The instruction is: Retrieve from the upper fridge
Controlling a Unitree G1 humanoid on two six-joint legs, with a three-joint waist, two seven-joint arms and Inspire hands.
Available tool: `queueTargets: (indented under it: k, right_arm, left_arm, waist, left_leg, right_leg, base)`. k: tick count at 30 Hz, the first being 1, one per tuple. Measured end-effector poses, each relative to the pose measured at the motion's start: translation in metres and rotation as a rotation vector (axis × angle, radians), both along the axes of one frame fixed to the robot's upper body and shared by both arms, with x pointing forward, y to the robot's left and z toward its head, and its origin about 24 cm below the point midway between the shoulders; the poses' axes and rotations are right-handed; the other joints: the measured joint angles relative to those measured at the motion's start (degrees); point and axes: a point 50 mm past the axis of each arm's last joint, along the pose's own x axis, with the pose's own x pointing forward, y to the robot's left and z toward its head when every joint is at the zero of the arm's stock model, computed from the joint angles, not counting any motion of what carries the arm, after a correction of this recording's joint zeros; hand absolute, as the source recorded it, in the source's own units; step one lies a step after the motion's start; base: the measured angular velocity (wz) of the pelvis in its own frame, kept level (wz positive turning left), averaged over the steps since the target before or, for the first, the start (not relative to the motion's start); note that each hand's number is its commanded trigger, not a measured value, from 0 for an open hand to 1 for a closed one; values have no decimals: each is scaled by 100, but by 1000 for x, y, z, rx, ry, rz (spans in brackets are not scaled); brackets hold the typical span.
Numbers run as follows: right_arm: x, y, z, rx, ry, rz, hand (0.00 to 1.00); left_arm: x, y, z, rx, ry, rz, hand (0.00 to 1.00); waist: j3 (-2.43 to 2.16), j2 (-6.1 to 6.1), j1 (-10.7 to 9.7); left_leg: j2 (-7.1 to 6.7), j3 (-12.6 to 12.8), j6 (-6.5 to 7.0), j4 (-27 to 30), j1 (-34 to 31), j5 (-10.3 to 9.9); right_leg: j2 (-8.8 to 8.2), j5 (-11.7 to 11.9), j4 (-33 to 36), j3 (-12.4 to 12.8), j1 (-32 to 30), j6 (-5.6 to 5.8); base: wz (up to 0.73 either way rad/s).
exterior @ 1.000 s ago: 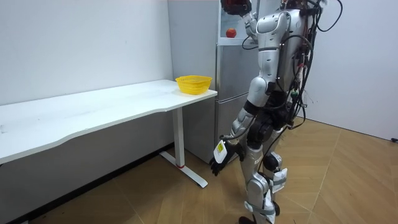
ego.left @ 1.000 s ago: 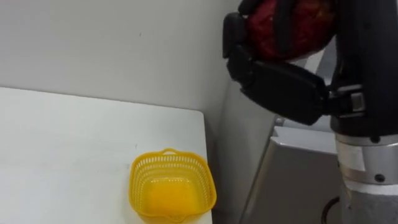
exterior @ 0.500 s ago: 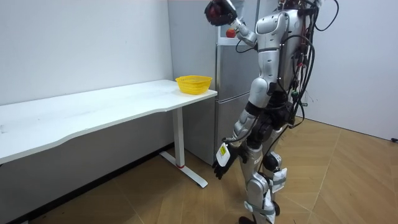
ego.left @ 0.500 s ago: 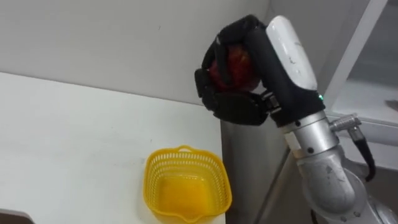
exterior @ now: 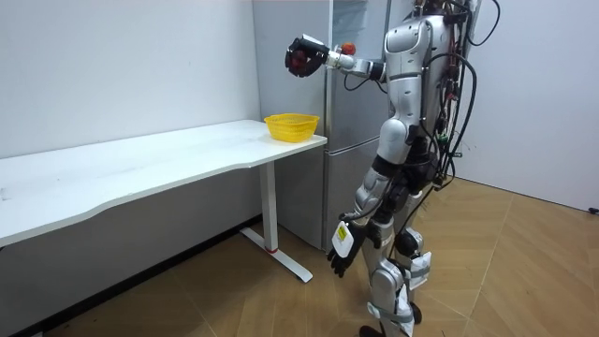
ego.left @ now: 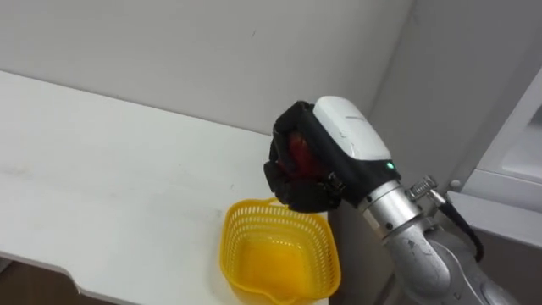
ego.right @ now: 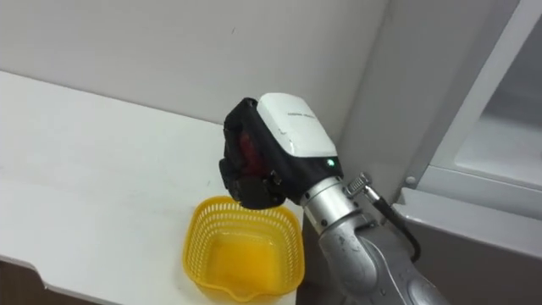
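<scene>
A round red fruit [ego.left: 298,151] is gripped by the right robot hand [ego.left: 329,169], whose fingers are curled tightly round it so that little of the red skin is left showing; it is held in the air well above the yellow basket [ego.left: 271,264], which stands at the corner of the white surface [ego.left: 102,169] beside the grey fridge [exterior: 351,140]; the left robot hand [exterior: 341,255] is seen hanging low by the thigh, fingers relaxed and holding nothing; the fruit is judged to be firm, fairly light and smooth-skinned, so some slip is to be expected if the hold is loosened unevenly, and bruising if it is dropped from a height; an enclosing hold round its widest part, as seen here, is judged the safest; the mesh basket looks light and easily shifted, so the fruit would best be lowered well inside before the fingers are opened
</scene>
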Motion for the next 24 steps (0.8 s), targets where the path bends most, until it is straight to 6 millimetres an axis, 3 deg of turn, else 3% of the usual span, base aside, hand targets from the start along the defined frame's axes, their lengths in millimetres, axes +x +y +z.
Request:
queueTargets:
  k: [6,15,17,24]
  right_arm:
    - [6,-1,-21,-85,70,-30,100]
    - [8,-3,-25,-105,84,-46,100]
    - [8,-3,-26,-107,87,-46,0]
    - [10,-4,-32,-123,119,-50,0]
  left_arm:
    - [1,0,0,0,-4,-2,0]
    - [1,0,0,0,-4,-3,0]
    - [2,0,1,-1,-5,-4,0]
    - [0,-1,0,-2,-4,-5,0]
  waist:
    - [-3,-3,69]
    - [-3,0,133]
    - [-1,8,133]
    - [-1,26,137]
  left_leg:
    - [3,-4,0,6,-14,0]
    - [-3,-21,0,21,-30,0]
    - [-3,-39,0,28,-37,0]
    - [-2,-61,-1,42,-47,0]
  right_leg:
    - [2,0,-1,5,-20,0]
    - [-6,0,-1,0,-17,0]
    - [-4,0,-1,0,-15,0]
    - [-3,0,-1,-2,-7,0]
  base:
    - [0]
    - [1]
    - [5]
    - [1]
